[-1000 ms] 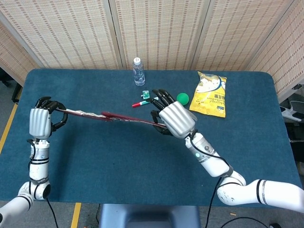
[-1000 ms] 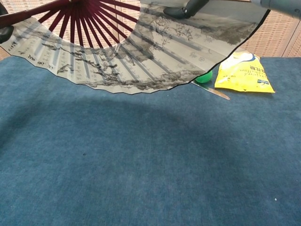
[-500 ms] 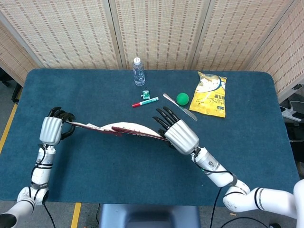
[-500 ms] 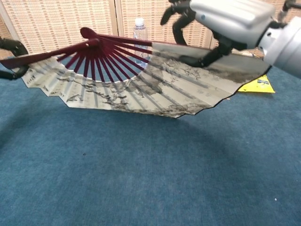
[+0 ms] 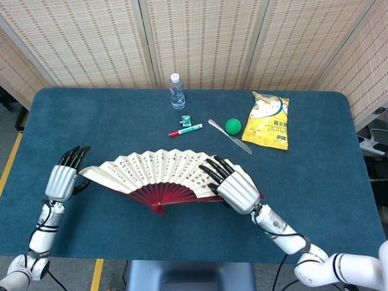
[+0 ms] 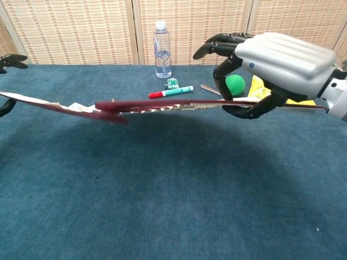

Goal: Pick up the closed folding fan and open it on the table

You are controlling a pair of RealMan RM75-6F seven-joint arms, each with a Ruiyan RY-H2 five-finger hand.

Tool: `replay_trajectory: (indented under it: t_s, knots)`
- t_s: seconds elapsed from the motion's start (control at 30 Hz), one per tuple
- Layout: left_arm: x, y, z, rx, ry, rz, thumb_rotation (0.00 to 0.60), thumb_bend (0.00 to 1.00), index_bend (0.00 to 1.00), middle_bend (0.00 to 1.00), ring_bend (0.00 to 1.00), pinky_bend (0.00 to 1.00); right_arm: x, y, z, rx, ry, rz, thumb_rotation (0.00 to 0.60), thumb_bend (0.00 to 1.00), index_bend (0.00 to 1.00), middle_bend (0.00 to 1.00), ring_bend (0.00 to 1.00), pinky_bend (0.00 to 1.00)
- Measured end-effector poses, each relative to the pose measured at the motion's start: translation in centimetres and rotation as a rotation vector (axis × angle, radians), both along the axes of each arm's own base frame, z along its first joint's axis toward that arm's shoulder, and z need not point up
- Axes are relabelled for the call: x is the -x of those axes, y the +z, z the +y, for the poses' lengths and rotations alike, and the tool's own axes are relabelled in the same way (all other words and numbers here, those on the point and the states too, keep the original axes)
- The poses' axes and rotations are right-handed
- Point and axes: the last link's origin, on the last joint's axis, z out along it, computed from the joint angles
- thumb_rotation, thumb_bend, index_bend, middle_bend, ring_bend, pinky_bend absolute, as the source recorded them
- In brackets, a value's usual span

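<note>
The folding fan (image 5: pixel 157 173) is spread wide, with cream paper, dark red ribs and its pivot toward me. In the chest view the fan (image 6: pixel 152 106) shows edge-on, level and a little above the blue table (image 5: pixel 315 182). My right hand (image 5: pixel 236 188) grips its right end: fingers lie over the outer rib and the thumb curls beneath, as the chest view of this hand (image 6: pixel 276 62) shows. My left hand (image 5: pixel 62 179) is at the fan's left end, fingers stretched out above it and thumb below. Only the fingertips (image 6: pixel 11 59) of that hand reach into the chest view.
Behind the fan lie a red and green marker (image 5: pixel 185 130), a small green clip (image 5: pixel 187 120), a knife (image 5: pixel 229 136) and a green ball (image 5: pixel 233 125). A water bottle (image 5: pixel 176 91) stands at the back, and a yellow snack bag (image 5: pixel 267 120) lies at the right.
The fan has turned from tilted to flat and come lower and nearer me. My left hand's fingers have straightened from their curl around the fan's end. Both hands moved toward me.
</note>
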Motion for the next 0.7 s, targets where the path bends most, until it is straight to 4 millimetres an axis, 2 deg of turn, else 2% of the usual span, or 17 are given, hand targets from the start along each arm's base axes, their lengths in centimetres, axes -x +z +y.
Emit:
replay_trajectory:
  t_s: [0.17,0.33,0.5,0.7]
  knots:
    - [1.0,0.8,-1.2,0.037,0.027,-0.023,0.6,0.45,0.0,0.0,0.0,0.15,1.3,-0.1,2.4,-0.045,-0.035,0.024,0.467,0.19,0.0,0.0,0.0,0.02]
    - [2.6,0.7,-1.9,0.119,0.114,-0.006,0.6,0.44,0.0,0.0,0.0,0.15,2.8,-0.3,3.2,-0.015,-0.056,0.126,0.456,0.16,0.0,0.0,0.0,0.0]
    - [3.9,0.1,-2.3,0.231,0.209,0.048,0.6,0.41,0.0,0.0,0.0,0.14,4.4,-0.9,3.0,-0.011,-0.107,0.212,0.446,0.12,0.0,0.0,0.0,0.0]
    - [3.5,0.9,-2.4,0.289,0.23,0.045,0.6,0.41,0.0,0.0,0.0,0.14,5.6,-0.3,3.1,-0.034,-0.152,0.338,0.44,0.11,0.0,0.0,0.0,0.0]
